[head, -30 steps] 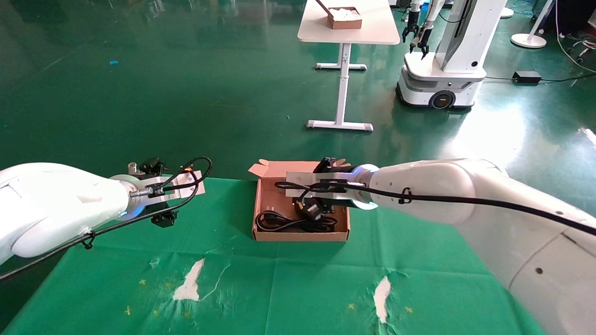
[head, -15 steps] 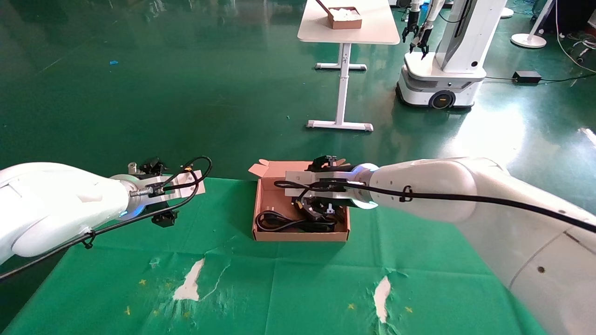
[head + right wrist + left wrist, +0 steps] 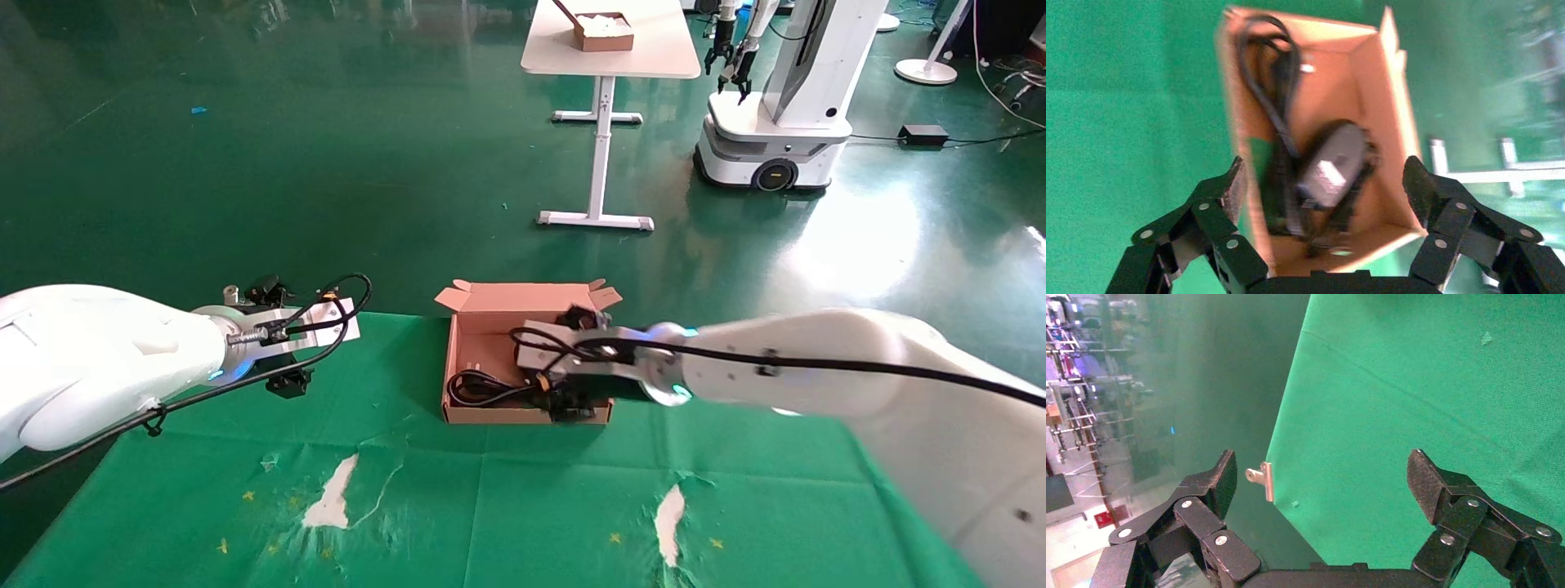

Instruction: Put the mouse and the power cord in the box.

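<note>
A shallow brown cardboard box (image 3: pixel 527 412) sits at the far edge of a table covered in green cloth (image 3: pixel 507 506), about midway along that edge, with its hinged lid standing open at the back. Inside it lie both task items: the power cord (image 3: pixel 482 386), a thick black looped cable, along the box's left and near side, and the mouse (image 3: pixel 1333 162), a small black oval with a grey patch, resting in the right part partly on top of the cord. The right gripper (image 3: pixel 564 400) hangs just above the box's near right corner, its two black fingers (image 3: pixel 1223 193) spread wide apart and holding nothing, so both items appear to be packed. The left gripper (image 3: pixel 286 382) is parked over the far left part of the table, well apart from the box, fingers likewise spread and empty; a small metal clip (image 3: pixel 1261 479) at the cloth's edge shows between them. The likely risks now lie with the right arm: its fingers sit close to the box's low front wall and could catch the wall and drag or tip the light carton, or snag a cord loop or the mouse's thin wire and pull something back out.
</note>
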Controlling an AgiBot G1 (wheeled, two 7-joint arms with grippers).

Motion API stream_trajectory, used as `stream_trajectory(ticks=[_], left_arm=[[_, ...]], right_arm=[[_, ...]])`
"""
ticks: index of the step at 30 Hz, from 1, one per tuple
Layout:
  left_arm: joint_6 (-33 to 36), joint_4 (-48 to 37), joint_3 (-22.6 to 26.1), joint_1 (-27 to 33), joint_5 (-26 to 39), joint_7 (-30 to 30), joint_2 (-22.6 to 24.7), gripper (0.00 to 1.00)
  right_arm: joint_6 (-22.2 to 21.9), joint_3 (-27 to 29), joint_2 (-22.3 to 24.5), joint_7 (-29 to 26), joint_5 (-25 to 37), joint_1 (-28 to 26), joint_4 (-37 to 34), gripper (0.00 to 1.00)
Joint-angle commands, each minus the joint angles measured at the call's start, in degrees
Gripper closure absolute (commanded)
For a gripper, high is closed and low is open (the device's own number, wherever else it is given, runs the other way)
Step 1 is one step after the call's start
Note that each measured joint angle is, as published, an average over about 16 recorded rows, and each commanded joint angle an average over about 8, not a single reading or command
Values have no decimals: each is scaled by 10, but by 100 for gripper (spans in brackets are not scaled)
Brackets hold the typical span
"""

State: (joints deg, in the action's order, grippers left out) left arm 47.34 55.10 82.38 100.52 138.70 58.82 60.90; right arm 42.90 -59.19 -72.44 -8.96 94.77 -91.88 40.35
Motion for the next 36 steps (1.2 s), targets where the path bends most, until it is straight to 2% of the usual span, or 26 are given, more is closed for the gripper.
stream_trajectory(ticks=[1, 21, 25, 36], left_arm=[[0, 0, 0, 0, 0, 0, 0, 0], [5, 2, -8, -5, -12, -6, -3, 0], [22, 11, -38, -23, -56, -28, -15, 0], [92, 44, -159, -93, -231, -115, -62, 0]], right_arm=[[17, 17, 15, -1, -21, 12, 13, 0], [185, 186, 161, -8, -228, 131, 143, 0], [218, 220, 191, -9, -270, 155, 169, 0], [309, 312, 270, -13, -382, 219, 240, 0]])
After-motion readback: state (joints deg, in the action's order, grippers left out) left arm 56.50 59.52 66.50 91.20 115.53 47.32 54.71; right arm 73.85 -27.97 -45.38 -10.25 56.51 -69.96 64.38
